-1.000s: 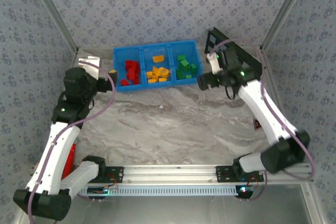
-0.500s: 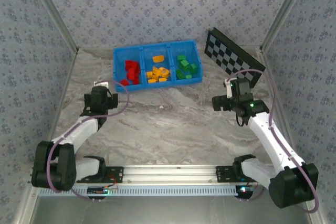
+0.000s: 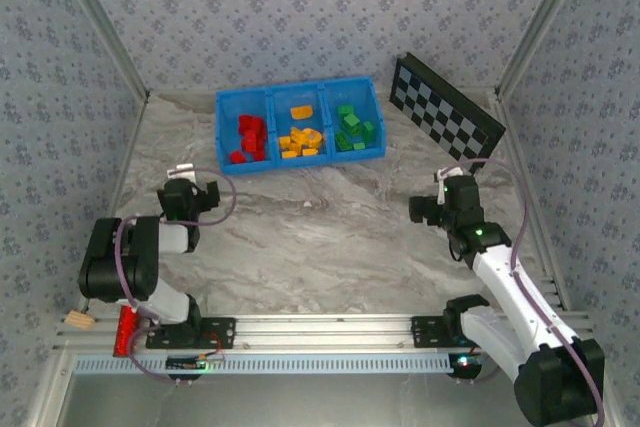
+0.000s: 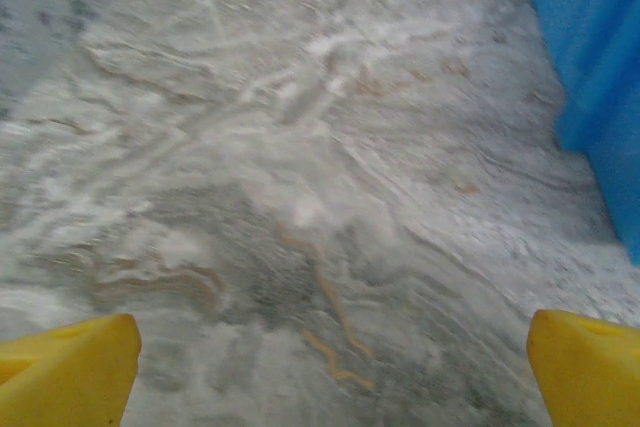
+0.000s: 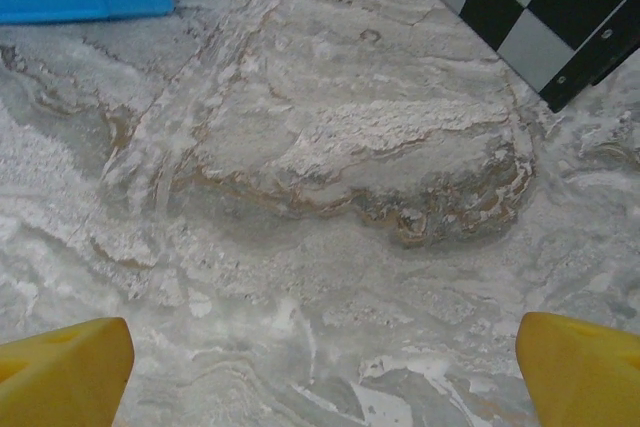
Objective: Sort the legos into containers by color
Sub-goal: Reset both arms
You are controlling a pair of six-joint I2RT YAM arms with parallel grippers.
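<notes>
left fingers (image 4: 68,372): yellow, spread wide and released. You've got nothing between them, just bare counter (image 4: 300,167) in the gap in the left wrist view.
right fingers (image 5: 62,372): same here, wide apart and empty, hanging over marbled grey counter in the right wrist view.
what the left wrist sees: a slice of the blue tray (image 4: 600,87) down the right edge of the frame, a bit blurry, well ahead of the tips.
what the right wrist sees: a corner of the blue tray in the upper left, with a sliver of green in it, and the checkered board (image 5: 540,7) in the upper right.
left arm (image 3: 125,262): in the overhead view, folded up tight at the lower left. Its fingers end sits mid-left, below the tray's left corner and apart from it.
right arm (image 3: 505,282): stretched up from the lower right. Its fingers end sits right of centre, below the checkered board and touching nothing.
containers: the three side-by-side compartments of the blue tray, up in the centre of the overhead frame near the back wall.
red legos (image 3: 248,137): piled in the left compartment.
orange-yellow legos (image 3: 300,137): middle compartment, one sitting apart near its far end.
green legos (image 3: 353,129): right compartment.
mix-ups: from overhead you can't spot any brick in the wrong colour bin, though they're small.
rail (image 3: 320,327): runs along the bottom edge with both arm bases bolted to it.
</notes>
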